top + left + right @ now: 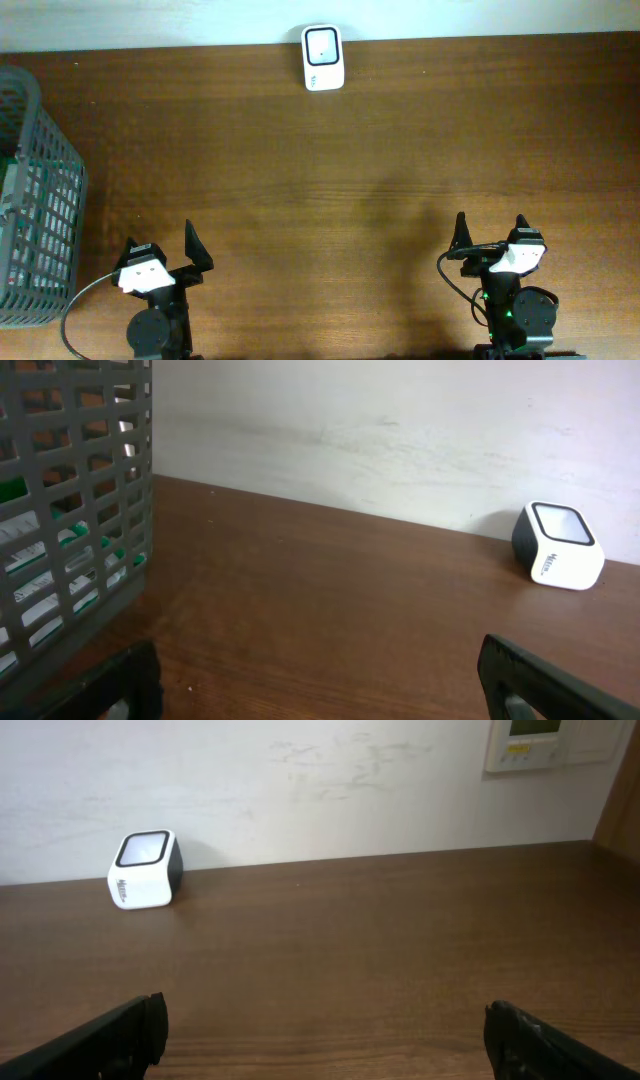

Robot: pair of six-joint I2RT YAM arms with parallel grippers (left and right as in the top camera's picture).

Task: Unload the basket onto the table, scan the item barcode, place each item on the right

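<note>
While left hand (162, 243) and right hand (490, 226) gaped empty, nothing from the basket (62, 200) had reached the scanner (322, 58).

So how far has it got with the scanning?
Nothing looks done yet. The left gripper and right gripper are open and empty, so nothing is in hand. The items lie in the grey basket; the scanner stands alone at the far side. Left: pick one out and show its barcode to the scanner.
</note>
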